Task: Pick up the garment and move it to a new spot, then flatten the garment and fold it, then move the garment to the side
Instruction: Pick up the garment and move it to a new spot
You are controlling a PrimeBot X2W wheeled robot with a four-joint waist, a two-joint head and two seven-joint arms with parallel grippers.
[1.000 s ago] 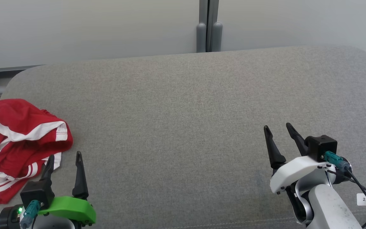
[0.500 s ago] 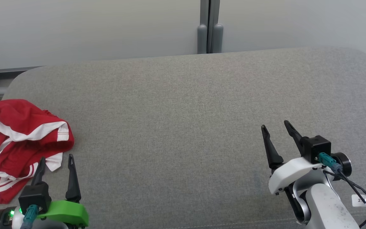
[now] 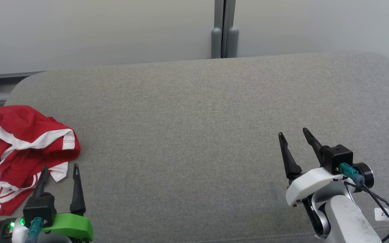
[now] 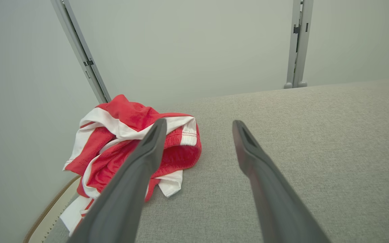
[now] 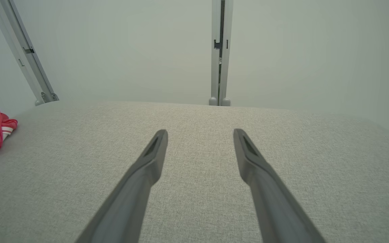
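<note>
Left gripper (image 3: 60, 166) (fingers apart, empty) beside red garment (image 3: 25, 128) on grey cushion (image 3: 194, 118)

Grey fabric cushion (image 3: 198, 111), pale wall panels (image 3: 96, 30) behind, grey upright post (image 3: 224, 28) at their seam.

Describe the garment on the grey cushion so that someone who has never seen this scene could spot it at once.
Start with the wide grey cushioned surface that spreads before the pale wall. Follow it to its left edge, just beyond the open left end effector. There lies the crumpled red garment with white bands and thin stripes, the sole coloured cloth on plain grey.
</note>
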